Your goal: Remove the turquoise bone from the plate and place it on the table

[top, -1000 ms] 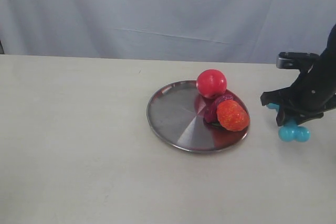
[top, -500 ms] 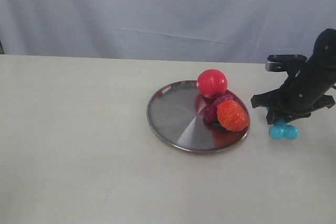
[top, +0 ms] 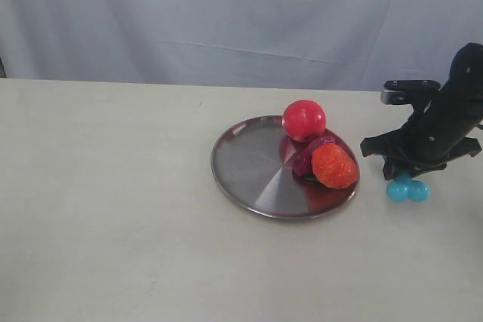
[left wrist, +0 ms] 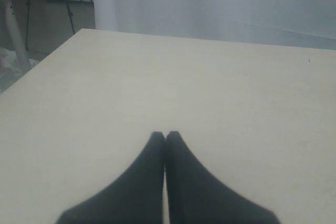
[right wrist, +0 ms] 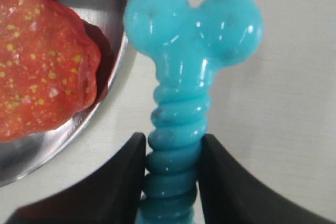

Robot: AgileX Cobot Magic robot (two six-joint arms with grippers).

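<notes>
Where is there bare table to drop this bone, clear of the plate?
Bare table surrounds the bone, from the plate to the view's right edge. Everything left of the plate is bare too. Crowded: the plate's right side, with the ball and strawberry toy.

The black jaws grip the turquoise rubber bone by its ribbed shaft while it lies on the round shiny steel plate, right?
No. The turquoise rubber bone is off the round shiny steel plate, beside its rim over the pale beige table, as the exterior view shows. The jaws do grip its ribbed shaft.
</notes>
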